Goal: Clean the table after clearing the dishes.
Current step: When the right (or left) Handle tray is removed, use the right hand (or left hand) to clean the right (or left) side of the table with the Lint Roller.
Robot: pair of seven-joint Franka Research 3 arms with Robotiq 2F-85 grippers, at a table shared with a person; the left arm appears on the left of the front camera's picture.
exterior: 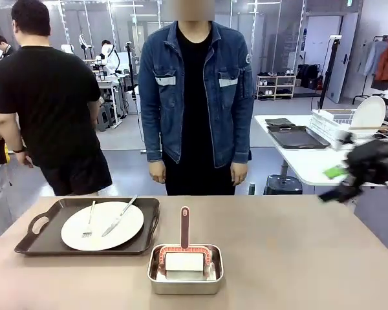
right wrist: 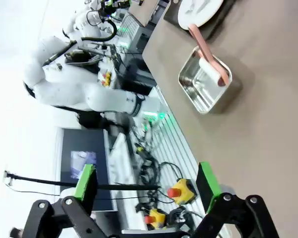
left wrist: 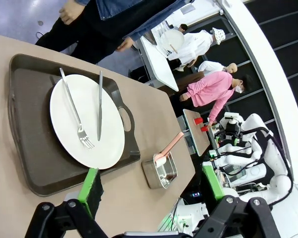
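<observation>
1. Here, the left gripper [left wrist: 150, 183] stood fully open. Its green-padded fingers [left wrist: 89, 184] were spread wide, empty, and touched nothing.
2. The right gripper [right wrist: 145, 181] was likewise fully open. Its fingers [right wrist: 206, 181] held nothing and were well apart from every object on the table [exterior: 297, 258].
3. A dark handled tray [exterior: 45, 242] lay on the robot's left part of the table. It contained one round white plate [exterior: 116, 229].
4. A fork [exterior: 89, 219] and a knife [exterior: 119, 216] lay side by side on the plate.
5. A square steel pan [exterior: 184, 281] sat near the table's middle, just beside the tray's right corner. It contained a white cleaning block [exterior: 184, 261] in a pink frame, with a pink handle [exterior: 185, 226] rising over the far rim.
6. A person [exterior: 197, 97] stood at the far side, hands hanging down.
</observation>
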